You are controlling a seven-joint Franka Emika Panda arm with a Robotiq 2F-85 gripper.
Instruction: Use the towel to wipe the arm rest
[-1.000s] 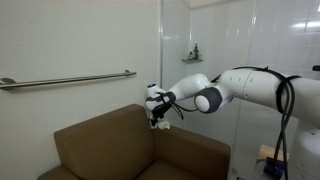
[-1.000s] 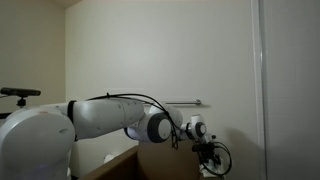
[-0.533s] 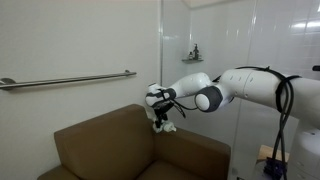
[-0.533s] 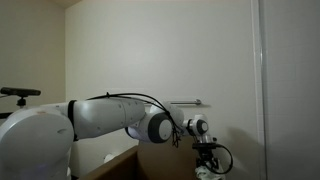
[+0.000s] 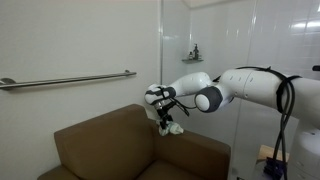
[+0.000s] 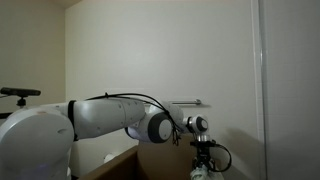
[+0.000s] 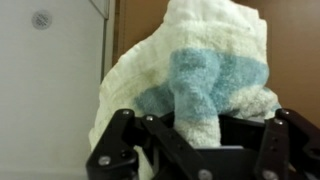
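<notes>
A small whitish towel [image 7: 190, 60] with a pale blue-green patch fills the wrist view, bunched between the black fingers of my gripper [image 7: 196, 125], which is shut on it. In an exterior view the gripper [image 5: 166, 121] points down at the back end of the brown arm rest [image 5: 195, 152], beside the backrest, and the towel [image 5: 173, 128] hangs from it onto the top of the arm rest. From the opposite side, the gripper [image 6: 204, 162] and towel [image 6: 203, 172] show at the frame's bottom edge. Brown upholstery [image 7: 295, 30] lies behind the towel.
The taller brown backrest [image 5: 100, 135] rises just beside the gripper. A grey metal wall bar [image 5: 70, 79] runs above the sofa. A small wall shelf [image 5: 193, 55] hangs behind the arm. White wall stands close behind the sofa.
The gripper has slid a little along the arm rest away from the backrest, dragging the towel with it. It has stayed shut.
</notes>
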